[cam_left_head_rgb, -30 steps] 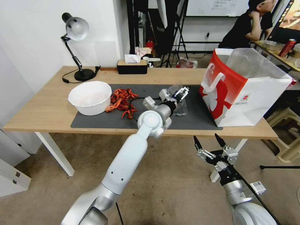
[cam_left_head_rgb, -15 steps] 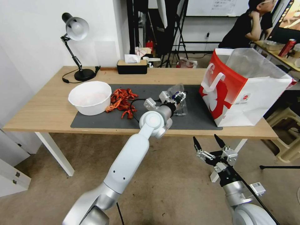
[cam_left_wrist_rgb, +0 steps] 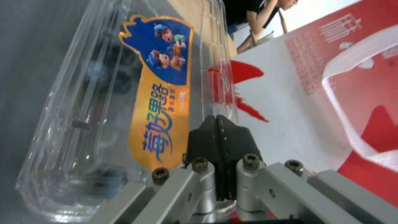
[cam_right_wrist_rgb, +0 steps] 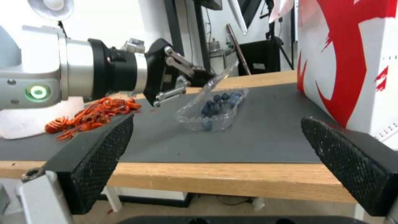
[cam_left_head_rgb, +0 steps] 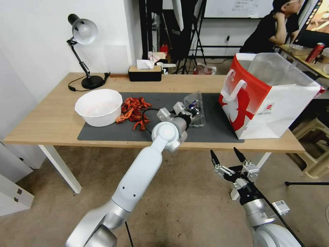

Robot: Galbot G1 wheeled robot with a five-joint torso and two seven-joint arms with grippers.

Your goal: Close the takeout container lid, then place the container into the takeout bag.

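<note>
The takeout container (cam_left_head_rgb: 198, 119) lies on the dark mat with blueberries inside (cam_right_wrist_rgb: 212, 109). Its lid (cam_left_head_rgb: 192, 98) stands half raised and tilted; in the left wrist view it carries a yellow and blue label (cam_left_wrist_rgb: 161, 105). My left gripper (cam_left_head_rgb: 191, 110) is at the lid's free edge, and its black fingertips (cam_left_wrist_rgb: 217, 122) are pressed together on that edge (cam_right_wrist_rgb: 219, 77). The takeout bag (cam_left_head_rgb: 270, 99), red and white, stands open just right of the container. My right gripper (cam_left_head_rgb: 224, 151) is held open in front of the table's front edge, its pads (cam_right_wrist_rgb: 99, 146) spread wide.
A white bowl (cam_left_head_rgb: 98, 106) and a heap of red crayfish (cam_left_head_rgb: 133, 111) sit on the mat's (cam_left_head_rgb: 113, 132) left part. A desk lamp (cam_left_head_rgb: 84, 51) and a tissue box (cam_left_head_rgb: 144, 72) stand at the back. The bag's side (cam_right_wrist_rgb: 352, 62) is close to the container.
My left gripper's fingers, spread open a second ago, have closed on the lid's edge, and the gripper has moved down slightly. The right arm has barely moved.
</note>
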